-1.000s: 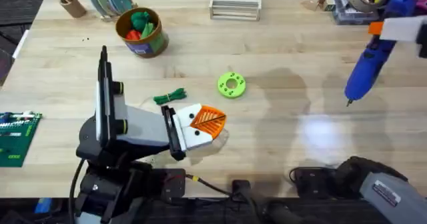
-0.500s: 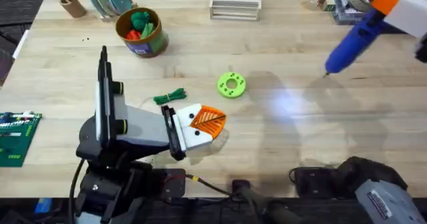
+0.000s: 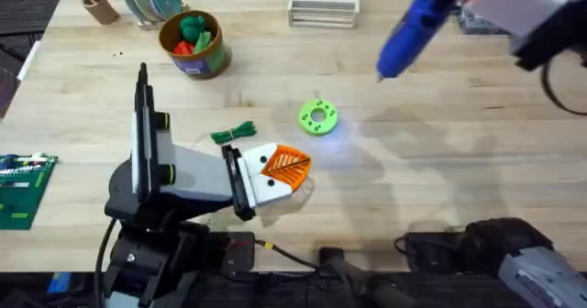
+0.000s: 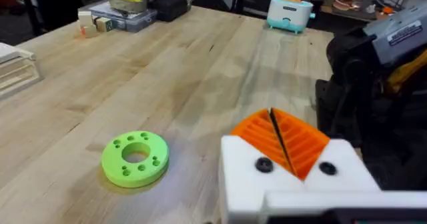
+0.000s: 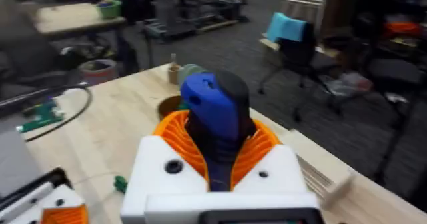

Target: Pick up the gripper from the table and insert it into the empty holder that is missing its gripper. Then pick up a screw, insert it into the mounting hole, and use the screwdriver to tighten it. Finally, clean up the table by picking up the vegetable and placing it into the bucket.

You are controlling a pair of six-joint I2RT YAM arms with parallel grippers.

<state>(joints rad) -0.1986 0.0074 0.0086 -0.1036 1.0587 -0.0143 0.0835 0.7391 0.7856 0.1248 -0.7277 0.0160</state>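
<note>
Screwdriver (image 3: 415, 29) in right end effector (image 5: 220, 159), slanted, bit toward table (image 3: 459, 161)

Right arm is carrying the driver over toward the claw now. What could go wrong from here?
1. The blue pen-shaped screwdriver is held around its middle in the right gripper, tilted with the bit far from the grip; it may pivot on contact.
2. The bright green ring-shaped disc lies between the bit and the left gripper; a low approach could knock it.
3. The dark-green stringy vegetable lies beside the left gripper and could be swept aside.
</note>
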